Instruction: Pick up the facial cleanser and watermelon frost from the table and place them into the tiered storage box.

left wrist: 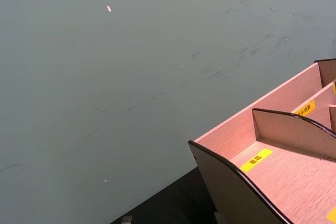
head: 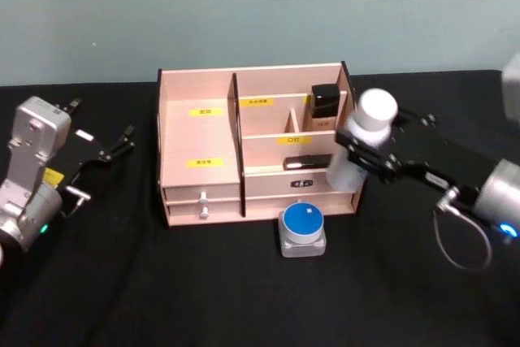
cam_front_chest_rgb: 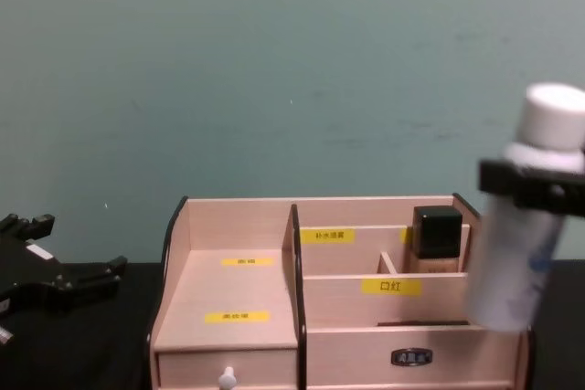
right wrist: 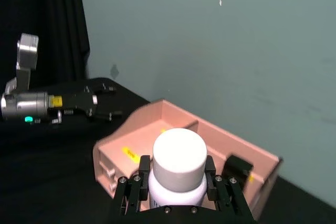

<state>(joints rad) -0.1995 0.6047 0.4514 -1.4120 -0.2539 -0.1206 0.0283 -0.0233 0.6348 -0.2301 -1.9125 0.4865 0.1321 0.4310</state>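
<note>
The right hand [head: 363, 150] is clamped around a white bottle [head: 376, 108] with a white cap. It holds the bottle in the air, slightly tilted, at the right end of the wooden box [head: 199, 140]. From the chest camera the bottle [cam_front_chest_rgb: 512, 271] hangs clear of the black tabletop [head: 244, 302], its base overlapping the box's right wall [cam_front_chest_rgb: 462, 226]. The right wrist camera looks down on the cap [right wrist: 178, 156] between the black fingers [right wrist: 137, 184], with the box [right wrist: 113, 156] beyond.

From the head camera, a small grey pot with a blue lid [head: 302, 228] sits on the tabletop just in front of the box, towards its right. A black-capped bottle [head: 326, 101] stands in the box's rear right compartment.

The left hand [head: 104, 152] is near the tabletop's left edge, fingers spread and holding nothing. Its wrist camera catches the box's left rear corner [left wrist: 247, 145].
</note>
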